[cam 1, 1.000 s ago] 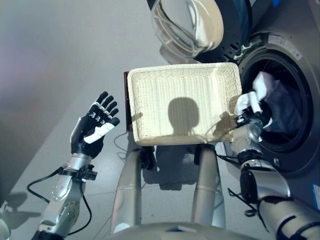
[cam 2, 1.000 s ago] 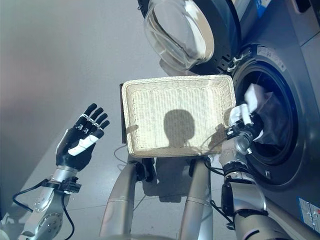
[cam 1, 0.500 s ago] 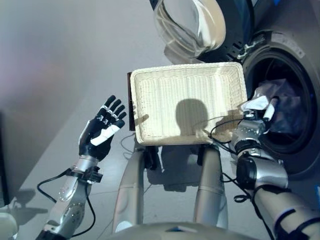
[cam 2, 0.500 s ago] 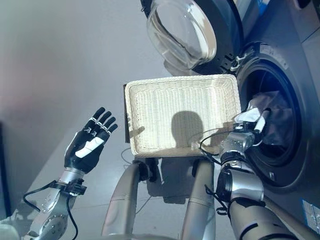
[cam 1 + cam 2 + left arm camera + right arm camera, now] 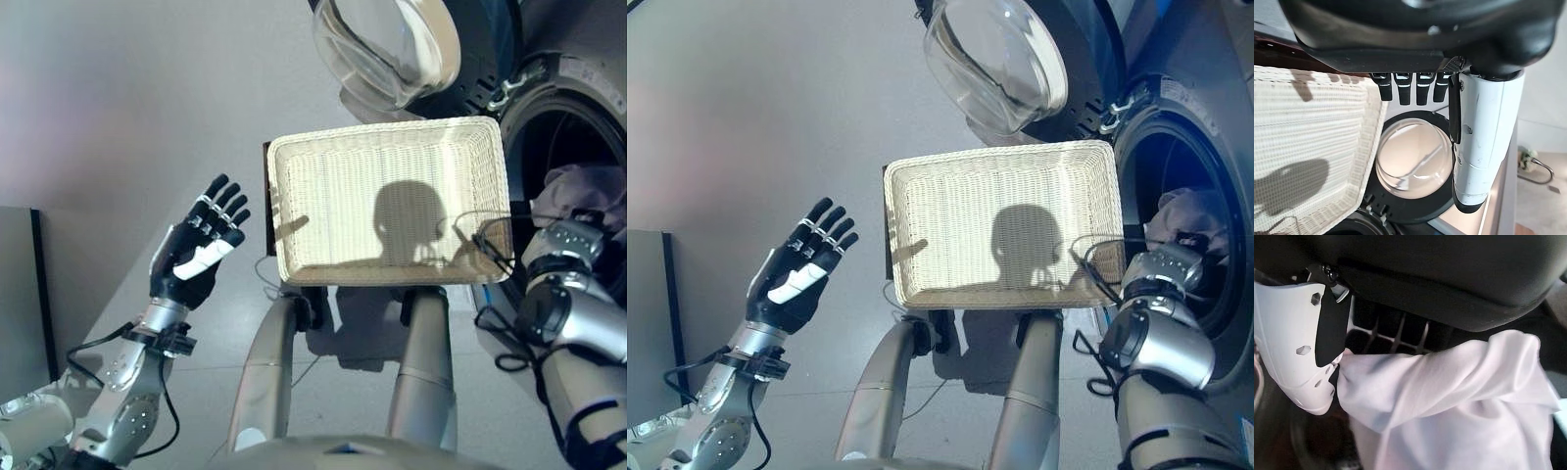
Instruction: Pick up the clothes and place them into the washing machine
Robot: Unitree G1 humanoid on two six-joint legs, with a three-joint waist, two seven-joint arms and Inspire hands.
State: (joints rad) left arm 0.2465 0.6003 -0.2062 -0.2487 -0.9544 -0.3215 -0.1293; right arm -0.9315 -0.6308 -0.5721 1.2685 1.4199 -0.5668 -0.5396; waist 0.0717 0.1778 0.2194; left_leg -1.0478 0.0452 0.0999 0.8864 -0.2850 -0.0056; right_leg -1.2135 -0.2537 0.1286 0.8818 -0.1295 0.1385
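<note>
A grey floor (image 5: pixel 754 117) spreads under me, with the washing machine (image 5: pixel 1205 166) at my right, its glass door (image 5: pixel 994 59) swung open. The wicker basket (image 5: pixel 911 225) in front of me looks bare inside. My left hand (image 5: pixel 794 279) hangs in the air with relaxed, spread fingers, holding nothing. My right hand (image 5: pixel 1303 338) is reaching into the drum, and the white garment (image 5: pixel 1449 391) lies against its thumb in the wrist view. I cannot tell whether my fingers are clenched round the cloth or already loose, since they are hidden.

To do this well I judge I should push the cloth deep past the door seal, let go fully, and draw back without snagging a fold. From the head views only a pale bundle shows in the drum; how deep it sits is unclear.
</note>
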